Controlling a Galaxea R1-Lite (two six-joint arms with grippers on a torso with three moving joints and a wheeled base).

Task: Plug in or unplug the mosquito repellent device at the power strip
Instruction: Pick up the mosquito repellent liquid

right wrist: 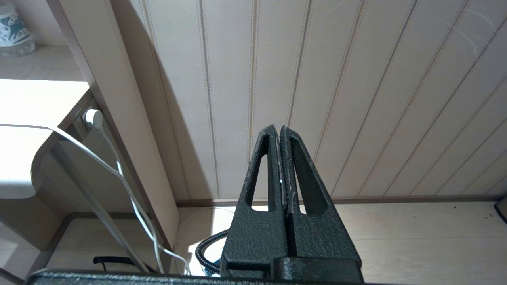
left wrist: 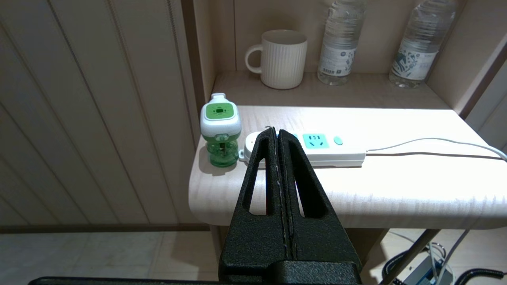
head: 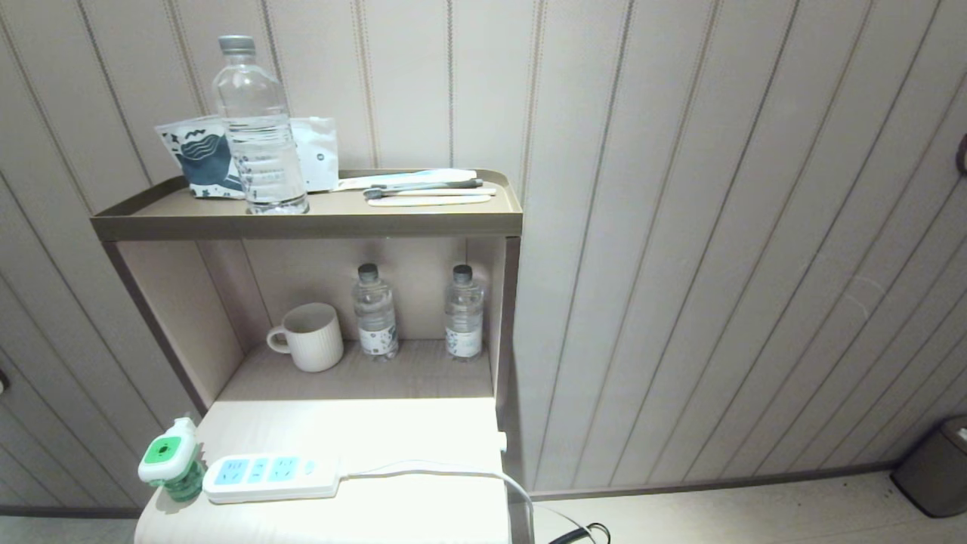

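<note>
Panelled wall (head: pixel 718 227) behind a tan shelf unit with a lit white counter (head: pixel 355 431). Repellent device (head: pixel 172 459) stood upright at the counter's front left corner, unplugged, just beside the left end of the power strip (head: pixel 268 477). Strip lay flat, its cord (head: pixel 438 472) running off the right edge. Mug (head: pixel 310 337) and two water bottles (head: pixel 375 311) sat in the niche behind. Left gripper (left wrist: pixel 276 132) fully closed, empty, short of the counter edge. Right gripper (right wrist: pixel 277 130) closed, empty, facing the wall.

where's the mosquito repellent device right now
In the head view, the mosquito repellent device stands unplugged at the table's front left corner, just left of the power strip.
</note>
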